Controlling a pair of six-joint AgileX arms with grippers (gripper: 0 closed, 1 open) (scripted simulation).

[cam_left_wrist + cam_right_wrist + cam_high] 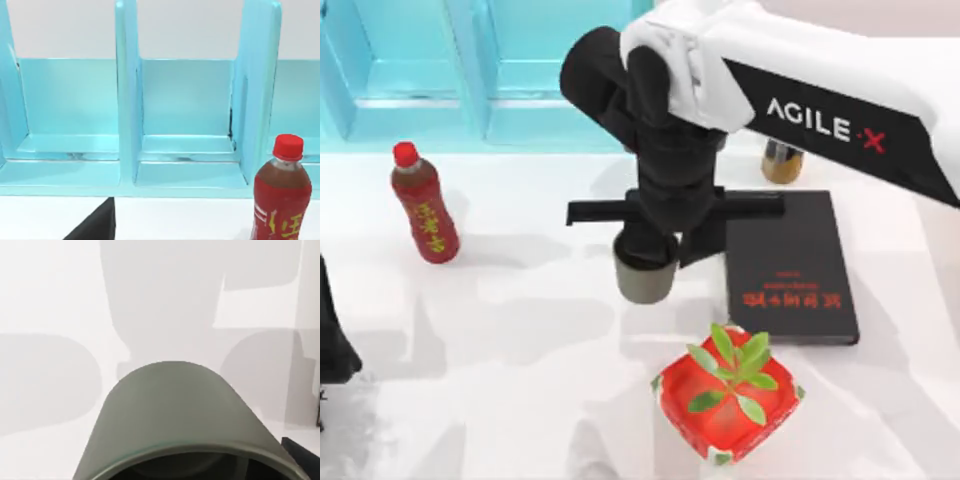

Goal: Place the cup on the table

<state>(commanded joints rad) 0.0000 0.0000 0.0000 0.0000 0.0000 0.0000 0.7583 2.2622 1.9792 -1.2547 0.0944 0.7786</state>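
At the far left edge of the table (520, 400) the left arm is parked, its gripper (332, 350) seen as a dark shape whose fingers cannot be made out. Just right of it a red-capped bottle (424, 203) stands upright before the light-blue shelf unit (440, 70). Near the table's middle the cup (645, 275) is held upright from above by the right gripper (653, 250), which appears closed on its rim (whether the base already touches the surface cannot be told). Further right lie the black book (790, 268) and the red plant pot (728, 405). By this showing the carrying is judged largely done; lowering fully, releasing and withdrawing remain.
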